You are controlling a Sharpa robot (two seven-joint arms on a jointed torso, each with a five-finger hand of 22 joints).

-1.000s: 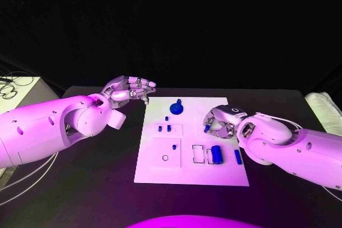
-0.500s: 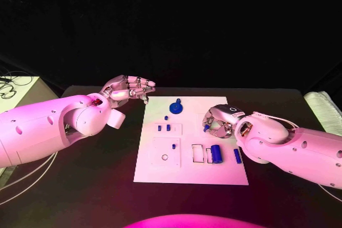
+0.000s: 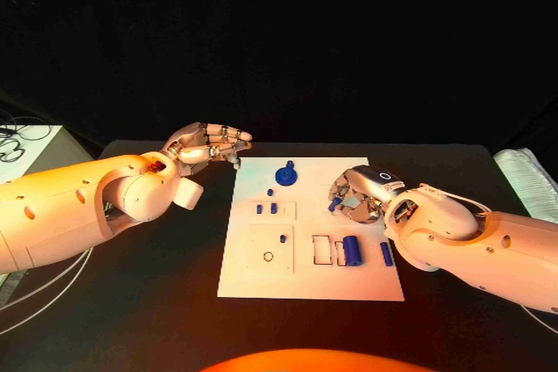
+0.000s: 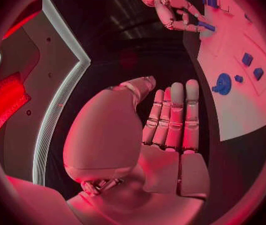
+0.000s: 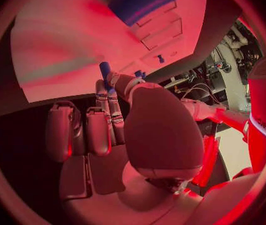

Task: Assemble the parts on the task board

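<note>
The task board (image 3: 312, 267) lies flat in the middle of the black desk (image 3: 151, 307), its long axis running away from the robot, and it carries the blue parts: a round knobbed piece (image 3: 286, 175) near the far edge, two small pegs (image 3: 266, 208) standing in a raised block on its left half, and a fat blue cylinder (image 3: 352, 250) with a slimmer blue bar (image 3: 386, 253) beside it on the right half. The right robot hand (image 3: 356, 199) hangs over the board's right half, just beyond the cylinder, and pinches a small blue peg (image 5: 105, 70) between thumb and fingertips; in the right wrist view the peg sticks out past the fingertips toward the board. The left robot hand (image 3: 212, 145) hovers off the board's far left corner, above the bare desk, fingers loosely curled and apart with nothing in them. The right robot hand is clearly the nearer one to the work. The coming move probably turns on where the held peg's seat lies: the open slots (image 3: 322, 250) sit toward the robot from that hand, beside the cylinder, though which recess the peg belongs in cannot be told.
</note>
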